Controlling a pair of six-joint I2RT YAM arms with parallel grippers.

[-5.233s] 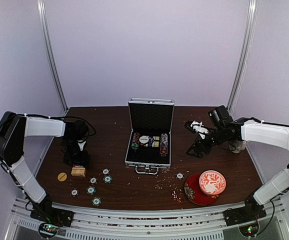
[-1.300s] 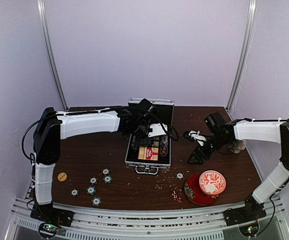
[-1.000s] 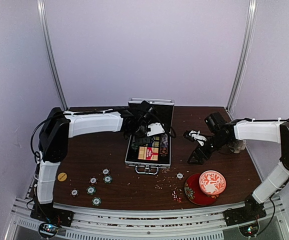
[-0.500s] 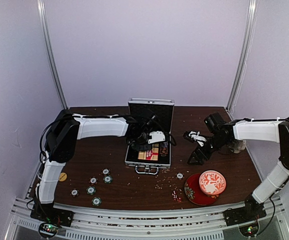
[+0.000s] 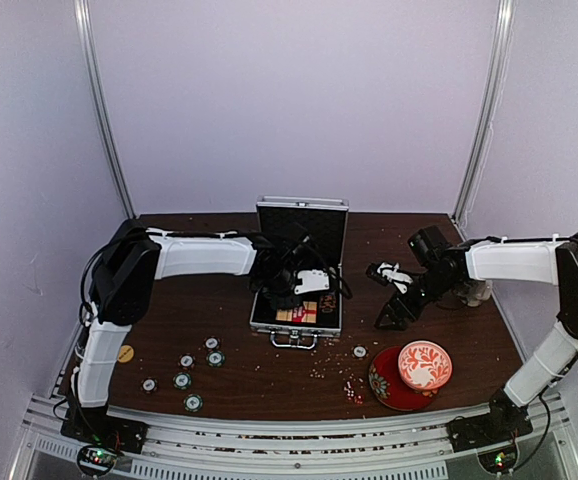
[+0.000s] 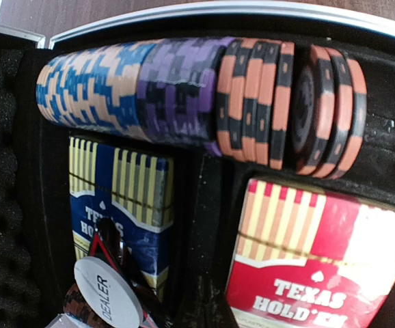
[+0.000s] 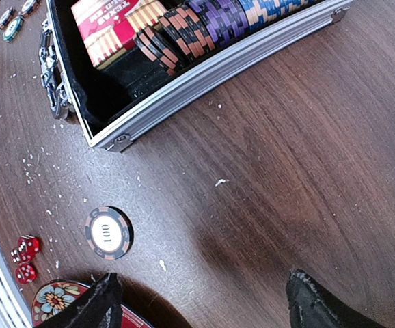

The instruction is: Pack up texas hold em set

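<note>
The case (image 5: 302, 228) is sitting open mid-table (image 5: 199, 310), its lid standing up. I am holding my left claw (image 5: 299, 285) low over its tray, and I cannot tell whether it is open or closed. Below it, a row of chips (image 6: 184, 89) is lying along one wall, with a red card box (image 6: 320, 266) and a blue box (image 6: 122, 198) beside it. My right claw (image 7: 209, 304) is hovering with fingers spread wide, gripping nothing, over wood right of the case, near a loose chip (image 7: 109, 232) and red dice (image 7: 23, 256).
</note>
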